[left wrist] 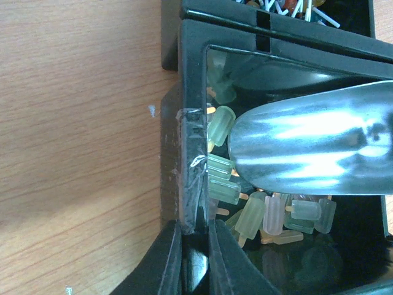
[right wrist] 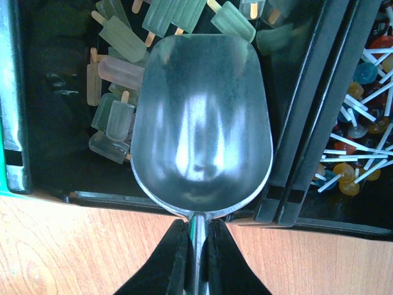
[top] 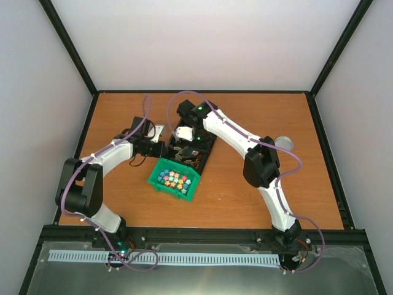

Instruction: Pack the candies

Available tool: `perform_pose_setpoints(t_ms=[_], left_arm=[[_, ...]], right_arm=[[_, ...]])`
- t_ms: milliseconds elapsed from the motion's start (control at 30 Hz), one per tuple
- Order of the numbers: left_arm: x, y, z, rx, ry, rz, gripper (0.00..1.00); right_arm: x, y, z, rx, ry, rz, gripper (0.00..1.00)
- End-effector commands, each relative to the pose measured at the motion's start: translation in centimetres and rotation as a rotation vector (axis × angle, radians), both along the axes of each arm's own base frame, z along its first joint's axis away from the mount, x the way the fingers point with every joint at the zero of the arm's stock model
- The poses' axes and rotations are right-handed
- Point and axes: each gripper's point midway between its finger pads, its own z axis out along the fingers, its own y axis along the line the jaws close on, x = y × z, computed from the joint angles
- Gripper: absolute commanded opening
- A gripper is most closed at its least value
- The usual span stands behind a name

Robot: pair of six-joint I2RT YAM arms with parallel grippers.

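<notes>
Tabletop point(right wrist: 61, 252); right claw point(right wrist: 195, 230) tight on scoop point(right wrist: 202, 123)

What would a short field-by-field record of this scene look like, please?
left gripper: shut on the wall of the black bin
right gripper: shut on the handle of the metal scoop
metal scoop: empty, bowl over the popsicle-shaped candies in the black bin
lollipops: in the adjoining bin
green bin: holds mixed coloured candies, nearer the arm bases than the black bin
</notes>
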Motion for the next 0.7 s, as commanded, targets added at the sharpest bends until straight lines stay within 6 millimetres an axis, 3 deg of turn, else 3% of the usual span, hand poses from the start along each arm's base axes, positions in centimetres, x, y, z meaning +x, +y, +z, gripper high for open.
perform_pose_setpoints(t_ms=[0, 200, 400, 667], left_arm=[[-0.5, -2.0, 0.4, -0.031, -0.025, -0.071, 0.01], [-0.4, -1.5, 0.0, 0.007, -0.021, -0.059, 0.01], [0.3, -0.2, -0.1, 0.051, -0.033, -0.013, 0.01], [0.7, 0.4, -0.4, 0.066, -0.032, 0.011, 0.01]], right_arm=[[-1.6, -0.5, -6.3, -0.099, 0.128, -0.009, 0.03], [-1.5, 0.4, -5.5, -0.03, 0.126, -0.022, 0.03], [-1.2, -0.7, 0.0, 0.071, 0.045, -0.04, 0.03], [-1.5, -1.3, 5.5, 0.181, -0.052, -0.036, 0.03]])
